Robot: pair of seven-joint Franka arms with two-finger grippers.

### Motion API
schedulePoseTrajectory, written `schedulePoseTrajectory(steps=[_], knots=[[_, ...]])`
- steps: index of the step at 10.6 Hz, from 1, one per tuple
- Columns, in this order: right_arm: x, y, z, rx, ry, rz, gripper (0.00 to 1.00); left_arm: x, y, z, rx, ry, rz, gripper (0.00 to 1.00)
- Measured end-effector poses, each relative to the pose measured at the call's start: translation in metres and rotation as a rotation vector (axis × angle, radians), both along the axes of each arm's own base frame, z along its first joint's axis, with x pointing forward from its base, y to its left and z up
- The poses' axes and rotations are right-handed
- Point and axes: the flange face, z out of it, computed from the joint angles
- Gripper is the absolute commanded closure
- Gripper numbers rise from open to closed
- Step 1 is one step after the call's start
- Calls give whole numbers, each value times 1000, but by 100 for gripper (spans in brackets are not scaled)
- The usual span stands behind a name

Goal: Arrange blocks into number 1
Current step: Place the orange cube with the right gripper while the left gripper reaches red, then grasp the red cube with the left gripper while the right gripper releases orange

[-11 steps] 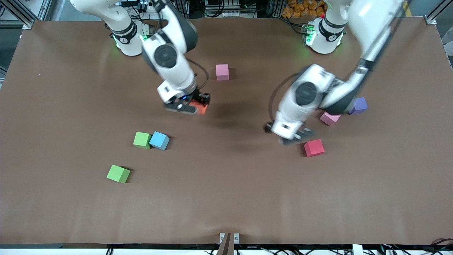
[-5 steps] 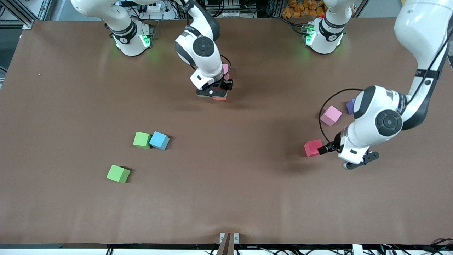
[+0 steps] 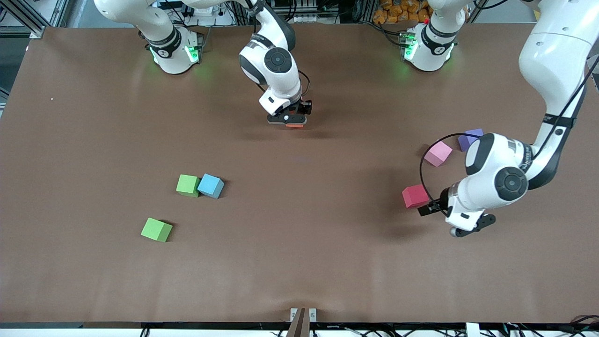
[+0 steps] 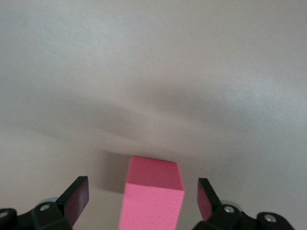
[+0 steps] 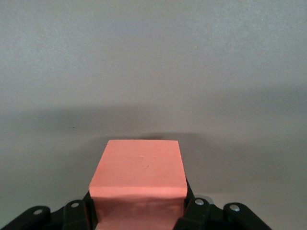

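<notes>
Right gripper (image 3: 291,120) clenched on orange block (image 5: 139,179), low over the surface (image 3: 299,262) mid-top. Left gripper (image 4: 143,201) spread wide w/ red block (image 3: 414,195) between its fingers, untouched. Pink block (image 3: 438,153) at 1 o'clock from red; purple block (image 3: 469,139) just past it.

A robotics lab is showing here: 2 white Franka arms (image 3: 276,70) are standing bolted along a brown-covered table (image 3: 299,262), with aluminium framing (image 3: 28,18) and cables (image 3: 538,330) running around its edges.
</notes>
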Motion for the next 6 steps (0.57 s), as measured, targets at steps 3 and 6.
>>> schedulePoseTrajectory(steps=[3, 6], knots=[[-11, -2, -12, -18, 20, 14, 44, -13, -45, -22, 42, 26, -19, 0], [-20, 3, -13, -16, 27, 30, 44, -18, -52, -42, 86, 45, -39, 0]])
